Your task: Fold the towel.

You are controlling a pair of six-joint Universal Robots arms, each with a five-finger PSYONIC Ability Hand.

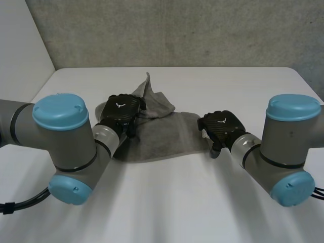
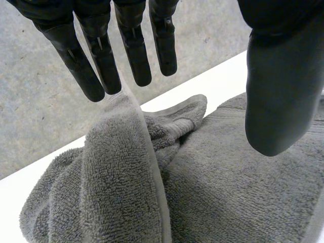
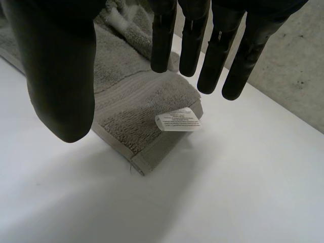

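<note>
While the towel (image 1: pixel 162 134) lies rumpled mid-bench (image 1: pixel 167 202), my left hand (image 1: pixel 120 110) sits at its nine o'clock side, fingers (image 2: pixel 134 50) straight, thumb apart, a ridge of cloth rising against the tips. It looks ready to lift. My right hand (image 1: pixel 223 126) hovers at three o'clock over the corner with the tag (image 3: pixel 178 120), fingers (image 3: pixel 190 40) spread, gripping nothing.

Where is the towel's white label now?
In the right wrist view, the white label lies on a corner of the towel, at the fingertips of the right hand.
</note>
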